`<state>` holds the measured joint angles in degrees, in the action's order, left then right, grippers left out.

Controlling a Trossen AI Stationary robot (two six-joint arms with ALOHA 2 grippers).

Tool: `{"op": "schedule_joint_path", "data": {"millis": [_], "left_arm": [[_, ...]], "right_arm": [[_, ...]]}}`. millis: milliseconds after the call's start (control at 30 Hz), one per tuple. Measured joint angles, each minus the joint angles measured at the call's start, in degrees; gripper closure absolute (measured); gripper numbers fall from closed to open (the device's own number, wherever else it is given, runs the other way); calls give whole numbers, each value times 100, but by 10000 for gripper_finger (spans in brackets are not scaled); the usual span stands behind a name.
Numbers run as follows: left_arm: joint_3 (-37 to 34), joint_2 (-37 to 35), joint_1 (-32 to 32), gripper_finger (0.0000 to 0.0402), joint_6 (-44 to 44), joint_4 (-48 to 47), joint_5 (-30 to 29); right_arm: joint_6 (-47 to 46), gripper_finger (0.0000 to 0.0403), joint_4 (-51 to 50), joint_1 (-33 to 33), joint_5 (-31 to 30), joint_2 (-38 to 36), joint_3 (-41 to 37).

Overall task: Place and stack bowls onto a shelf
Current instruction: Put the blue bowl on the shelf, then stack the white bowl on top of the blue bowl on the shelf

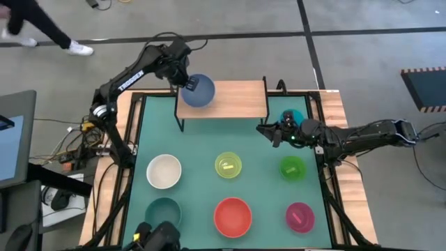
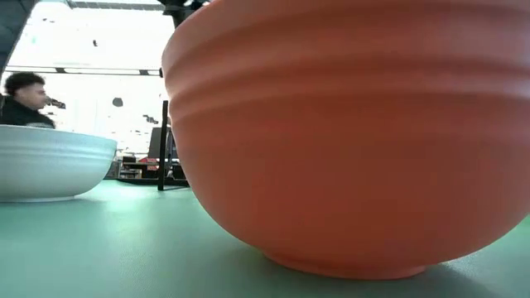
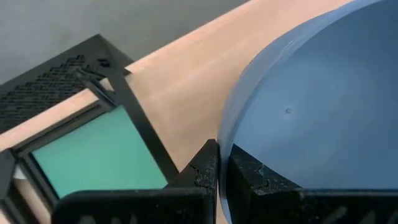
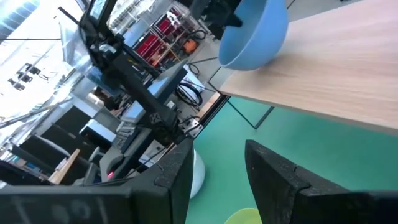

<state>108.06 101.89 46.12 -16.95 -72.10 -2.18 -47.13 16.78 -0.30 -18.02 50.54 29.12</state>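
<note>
Blue bowl (image 1: 200, 91) pinched by its rim in the left pincer (image 1: 187, 85), low over the left end of the shelf (image 1: 233, 97). Risk: released while tilted, could rock or slide off the plank's left or far edge. Right pincer (image 1: 273, 132) gaping and empty just right of the shelf, near the cyan bowl (image 1: 294, 116); could clip the shelf leg in reaching.

Arms: two, dark, jointed, matte black casing.
Left arm (image 1: 129, 73): white lettering printed along its upper link; loose black cable looped near the wrist.
Right arm (image 1: 362, 136): black cable trailed from its base end; small green light near the wrist.
Left gripper fingers (image 3: 202, 174): black, blocky, rough-textured inner faces.
Right gripper fingers (image 4: 280, 177): black, wedge-shaped, smooth.
</note>
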Motion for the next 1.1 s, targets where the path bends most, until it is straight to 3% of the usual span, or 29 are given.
{"op": "schedule_joint_path", "data": {"millis": [267,700,933,1100], "left_arm": [[124,131,156,391,268,-98,44],[124,31,148,256,522,43,9],[124,-713,-77,235,374,51,-610],[47,-1434,-579,237,119,78,-1230]], "right_arm": [[2,232,-112,235,-330,0,0],[-191,232,-290,320,-776,2,0],[-396,232,-365,322,-774,2,0],[-404,232,-483,320,-631,4,0]]}}
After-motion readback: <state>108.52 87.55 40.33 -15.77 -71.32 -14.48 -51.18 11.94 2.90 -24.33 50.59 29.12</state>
